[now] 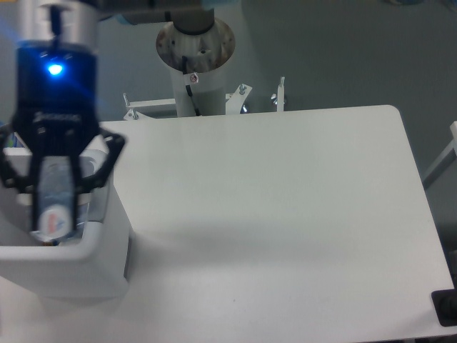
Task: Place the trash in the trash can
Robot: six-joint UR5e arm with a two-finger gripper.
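My gripper (51, 204) hangs over the trash can (107, 264), a boxy white bin at the table's left edge. It is shut on the crushed clear bluish plastic bottle (56, 196), which stands nearly upright between the fingers, its lower end at about rim height. The black gripper body with a blue light covers most of the bin's opening. The crumpled paper is hidden from this view.
The arm's white base column (196, 64) stands behind the table's far edge, with metal brackets (278, 93) beside it. The white tabletop (285, 214) stretches right of the bin. A dark object (446, 309) sits at the lower right corner.
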